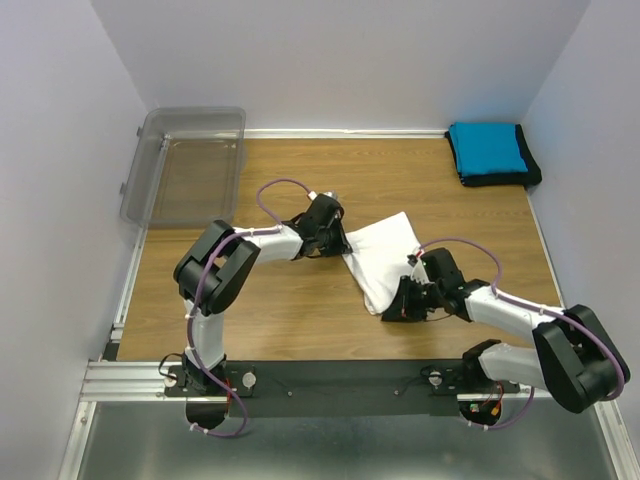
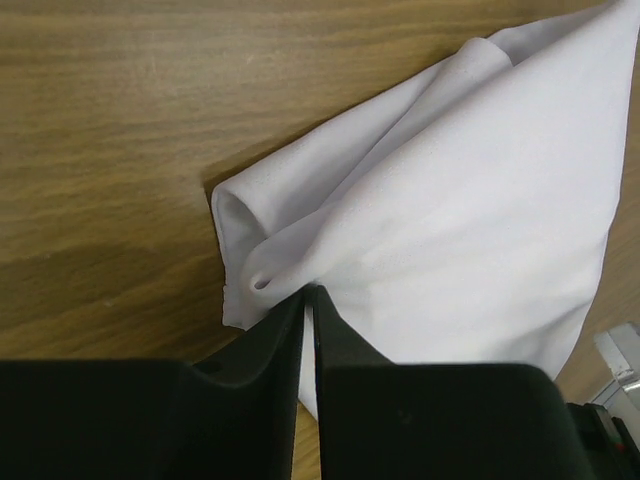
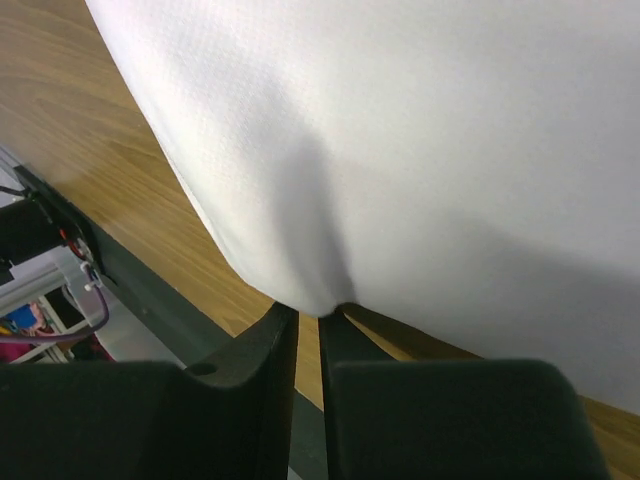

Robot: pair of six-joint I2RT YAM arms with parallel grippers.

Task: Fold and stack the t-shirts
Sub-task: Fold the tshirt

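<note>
A white t-shirt (image 1: 385,255), partly folded, lies mid-table between my two arms. My left gripper (image 1: 341,240) is at its left corner. In the left wrist view the left gripper (image 2: 308,292) is shut on a bunched edge of the white t-shirt (image 2: 450,220), with cloth showing between the jaws. My right gripper (image 1: 402,300) is at the shirt's near end. In the right wrist view the right gripper (image 3: 320,310) pinches the rounded edge of the white t-shirt (image 3: 400,150) at its tips. A folded blue t-shirt (image 1: 487,148) lies on a black t-shirt (image 1: 503,180) in the far right corner.
A clear plastic bin (image 1: 190,165) stands at the far left, partly over the table's edge. White walls close in the wooden table (image 1: 280,310) on three sides. The metal mounting rail (image 1: 330,380) runs along the near edge.
</note>
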